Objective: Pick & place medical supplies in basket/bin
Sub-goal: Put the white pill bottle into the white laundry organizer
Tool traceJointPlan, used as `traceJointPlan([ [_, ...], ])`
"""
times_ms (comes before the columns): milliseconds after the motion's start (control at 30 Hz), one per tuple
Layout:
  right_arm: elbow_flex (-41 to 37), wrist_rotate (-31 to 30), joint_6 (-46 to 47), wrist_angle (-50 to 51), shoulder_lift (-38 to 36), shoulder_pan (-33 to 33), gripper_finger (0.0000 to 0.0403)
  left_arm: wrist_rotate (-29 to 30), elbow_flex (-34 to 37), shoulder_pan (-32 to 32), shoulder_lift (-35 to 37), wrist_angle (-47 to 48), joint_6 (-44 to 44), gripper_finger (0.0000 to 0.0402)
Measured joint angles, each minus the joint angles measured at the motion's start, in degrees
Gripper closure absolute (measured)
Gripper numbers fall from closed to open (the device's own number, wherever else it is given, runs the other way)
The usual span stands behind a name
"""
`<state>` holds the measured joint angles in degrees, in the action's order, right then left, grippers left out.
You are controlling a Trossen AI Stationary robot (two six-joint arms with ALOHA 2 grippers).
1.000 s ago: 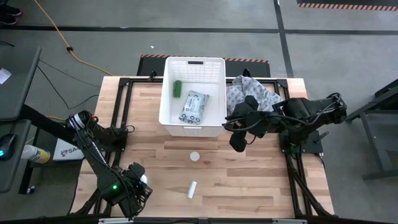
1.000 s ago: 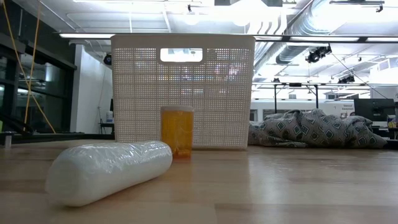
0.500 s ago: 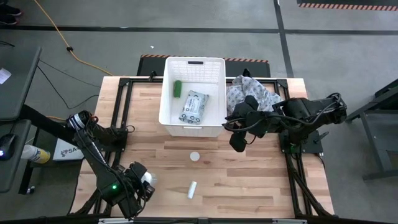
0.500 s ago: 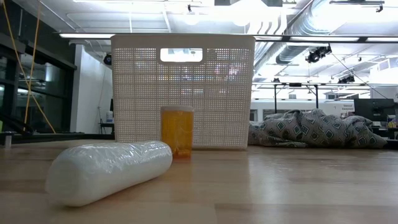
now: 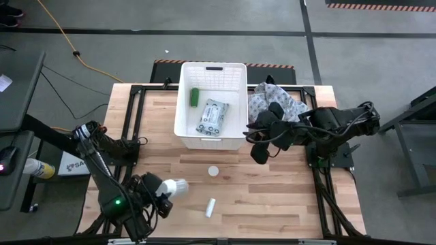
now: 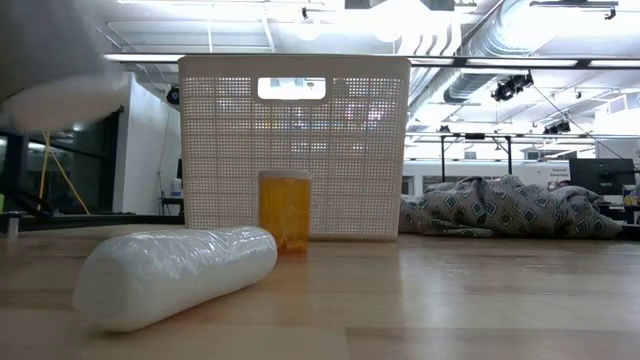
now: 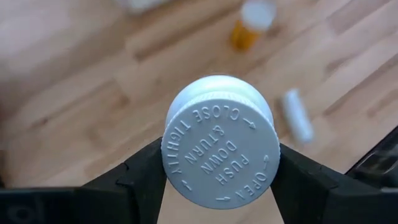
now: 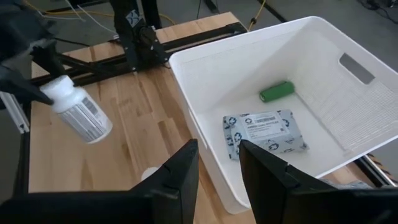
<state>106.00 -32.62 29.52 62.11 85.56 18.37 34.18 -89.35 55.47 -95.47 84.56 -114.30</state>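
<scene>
Only blurred in the low view — left claw grips white bottle.

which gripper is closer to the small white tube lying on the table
Left. The left gripper, shut on a white bottle, is up in the air to the left of the small white tube. The right gripper hovers farther off by the bin's corner.

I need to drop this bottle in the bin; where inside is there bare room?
The bin's floor is bare near its back wall and along the right wall. The left half is crowded: green cylinder and wipes packet. The left end effector holds the white bottle.
</scene>
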Motion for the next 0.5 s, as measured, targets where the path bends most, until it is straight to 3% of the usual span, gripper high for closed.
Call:
traceJointPlan([
  [200, 0.00, -1.85, 0.00, -0.24, 0.00, 0.00, 0.0295, 13.95, -7.08, -1.36, 0.17, 5.40, 2.65, 0.0130],
  [367, 0.01, -2.29, -0.17, -0.31, 0.00, 0.00, 0.0295, 24.32, -13.12, -6.68, 1.34, 5.52, 16.76, 0.0131],
  [500, 0.00, -2.37, -0.67, -0.31, 0.00, 0.00, 0.0295, 27.59, -19.15, -14.05, 1.12, 5.39, 32.18, 0.0123],
])
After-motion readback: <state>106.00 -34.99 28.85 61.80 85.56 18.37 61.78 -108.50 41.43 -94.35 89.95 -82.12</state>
